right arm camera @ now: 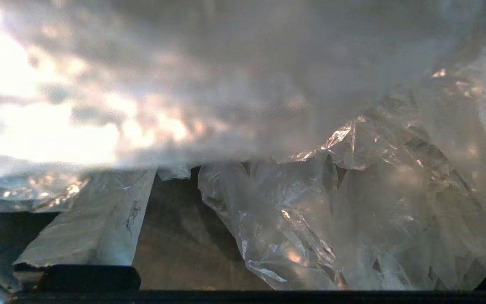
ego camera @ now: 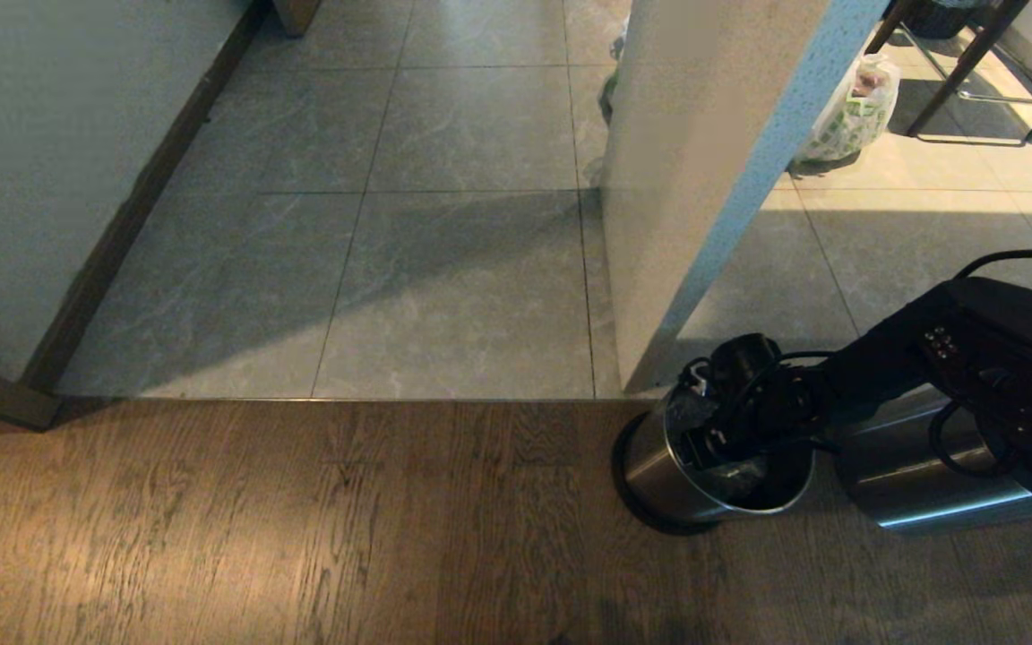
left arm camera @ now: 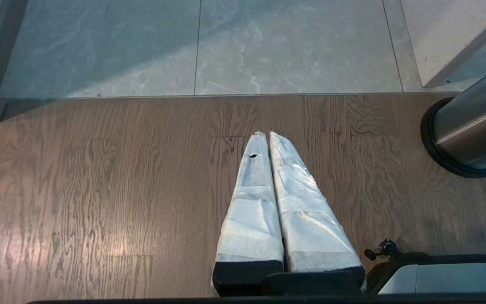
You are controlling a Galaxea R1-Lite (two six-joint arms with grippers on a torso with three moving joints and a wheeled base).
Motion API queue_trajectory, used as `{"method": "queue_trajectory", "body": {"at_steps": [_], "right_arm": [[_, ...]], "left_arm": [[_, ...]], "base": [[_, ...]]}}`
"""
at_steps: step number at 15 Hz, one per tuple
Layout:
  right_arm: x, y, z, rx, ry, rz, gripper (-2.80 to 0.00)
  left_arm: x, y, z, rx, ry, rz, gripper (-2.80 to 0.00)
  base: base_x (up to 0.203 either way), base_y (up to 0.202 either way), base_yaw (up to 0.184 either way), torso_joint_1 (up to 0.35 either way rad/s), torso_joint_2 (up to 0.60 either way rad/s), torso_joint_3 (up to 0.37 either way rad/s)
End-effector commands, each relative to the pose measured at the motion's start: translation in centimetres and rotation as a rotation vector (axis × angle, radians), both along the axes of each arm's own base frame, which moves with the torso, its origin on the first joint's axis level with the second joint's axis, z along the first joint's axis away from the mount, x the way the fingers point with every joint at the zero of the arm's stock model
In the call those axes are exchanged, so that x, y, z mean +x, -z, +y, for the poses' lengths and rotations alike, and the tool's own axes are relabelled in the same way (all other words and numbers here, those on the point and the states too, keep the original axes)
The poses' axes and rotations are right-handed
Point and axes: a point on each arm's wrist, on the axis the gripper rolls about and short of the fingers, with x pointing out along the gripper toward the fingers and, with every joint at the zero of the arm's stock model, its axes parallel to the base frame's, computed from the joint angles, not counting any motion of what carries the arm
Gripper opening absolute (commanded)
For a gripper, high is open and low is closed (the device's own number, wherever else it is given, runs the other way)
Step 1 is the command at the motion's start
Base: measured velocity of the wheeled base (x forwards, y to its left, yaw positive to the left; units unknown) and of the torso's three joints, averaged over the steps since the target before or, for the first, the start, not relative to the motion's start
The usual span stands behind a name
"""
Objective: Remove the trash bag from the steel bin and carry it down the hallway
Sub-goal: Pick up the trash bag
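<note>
Two grippers: right gripper inside steel bin, fingers apart amid trash bag; left gripper fingers together. No legible writing.

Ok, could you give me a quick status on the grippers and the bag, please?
Right gripper open, down inside the steel bin. Trash bag still in bin, not gripped. Left gripper shut, idle over wood floor.

Head view: high, looking forward and down over wood floor to tiled hallway. Left wrist view: low above same wood floor, facing hallway threshold; shares steel bin with head view. Right wrist view: inside bin, pressed against trash bag.
</note>
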Motion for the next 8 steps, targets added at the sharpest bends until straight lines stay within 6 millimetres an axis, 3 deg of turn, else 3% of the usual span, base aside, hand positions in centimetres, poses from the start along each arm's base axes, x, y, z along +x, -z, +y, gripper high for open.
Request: {"method": "queue_trajectory", "body": {"at_steps": [1,2,8], "right_arm": [[0.00,0.08,0.02,0.000,-0.003,0.001,0.00],[0.01,0.07,0.09,-0.003,-0.005,-0.001,-2.80],[-0.16,0.35,0.54,-0.063,-0.004,-0.005,-2.80]], "left_arm": [[0.00,0.00,0.00,0.000,-0.001,0.000,-2.80],[0.00,0.00,0.00,0.000,-0.001,0.000,-2.80],[0.00,0.00,0.00,0.000,-0.001,0.000,-2.80]], "base": [[0.000,0.000,0.000,0.000,0.00,0.000],[0.000,0.000,0.000,0.000,0.00,0.000],[0.000,0.000,0.000,0.000,0.00,0.000]]}}
